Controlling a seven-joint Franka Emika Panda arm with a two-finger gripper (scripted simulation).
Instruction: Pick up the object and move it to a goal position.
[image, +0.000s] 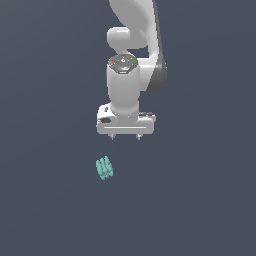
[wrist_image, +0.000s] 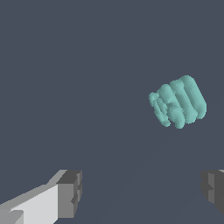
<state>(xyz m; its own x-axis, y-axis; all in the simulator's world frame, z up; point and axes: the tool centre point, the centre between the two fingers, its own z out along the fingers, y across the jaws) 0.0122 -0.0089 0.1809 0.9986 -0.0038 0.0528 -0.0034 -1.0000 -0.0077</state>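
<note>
Our claw hangs with its jaws spread wide, holding nothing. We see the teal lumpy object lying apart toward the exterior view's left, so we judge alignment comes first.

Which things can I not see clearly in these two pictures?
- Claw fingers: exterior view, too small to tell apart.
- Claw: wrist view, the frame edge cuts both fingers; only the tips show.
- Teal object: its underside is hidden in both views.
- Goal position: no marker shows.

In the exterior view, the object sits just left of and below frame centre; the gripper hangs above and right, apart from it.
</note>
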